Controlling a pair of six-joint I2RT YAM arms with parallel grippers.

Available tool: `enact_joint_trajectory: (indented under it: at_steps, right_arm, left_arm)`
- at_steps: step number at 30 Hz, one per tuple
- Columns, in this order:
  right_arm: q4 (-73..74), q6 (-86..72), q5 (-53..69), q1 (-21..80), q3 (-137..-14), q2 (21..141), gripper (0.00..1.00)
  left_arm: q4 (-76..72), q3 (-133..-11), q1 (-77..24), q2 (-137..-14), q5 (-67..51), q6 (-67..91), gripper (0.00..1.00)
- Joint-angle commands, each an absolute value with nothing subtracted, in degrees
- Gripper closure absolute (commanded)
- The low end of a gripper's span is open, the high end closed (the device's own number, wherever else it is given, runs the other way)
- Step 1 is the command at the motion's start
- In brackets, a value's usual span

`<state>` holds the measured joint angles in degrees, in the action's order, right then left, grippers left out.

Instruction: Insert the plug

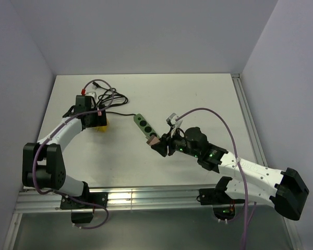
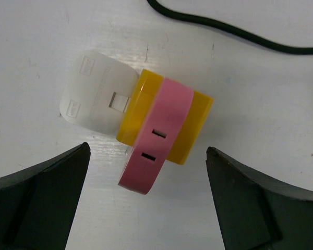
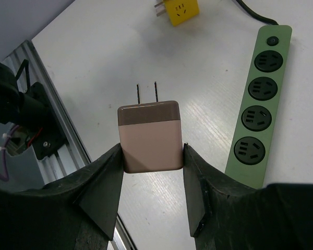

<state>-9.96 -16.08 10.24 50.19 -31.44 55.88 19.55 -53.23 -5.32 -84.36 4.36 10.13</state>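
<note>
My right gripper (image 3: 151, 156) is shut on a pinkish-brown plug (image 3: 149, 136) whose two prongs point away from me, held above the table. The green power strip (image 3: 258, 104) with several sockets lies just to its right; the plug is apart from it. From above, the plug (image 1: 153, 140) hangs at the strip's (image 1: 144, 125) near end, with my right gripper (image 1: 159, 146) behind it. My left gripper (image 2: 148, 156) is open over a yellow and pink adapter (image 2: 164, 130) with a white plug (image 2: 96, 94) joined to it, without touching it.
The strip's black cable (image 2: 224, 34) runs across the table towards the back left, ending in a tangle of cables (image 1: 110, 96). The yellow adapter also shows far off in the right wrist view (image 3: 181, 10). A metal rail (image 1: 146, 198) borders the near edge.
</note>
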Motion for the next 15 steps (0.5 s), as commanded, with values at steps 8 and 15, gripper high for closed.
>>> enact_joint_trajectory:
  at_steps: [8,15]
  right_arm:
    - [-13.5,-16.4,10.8,49.7,-30.7,54.1,1.0]
    - [-14.1,-16.5,11.5,49.7,-30.5,54.3,1.0]
  left_arm:
    - [19.6,-61.2,-5.3,-87.9,4.6,10.7,0.01]
    - [21.5,-64.8,-5.3,-91.2,3.7,8.5,0.01]
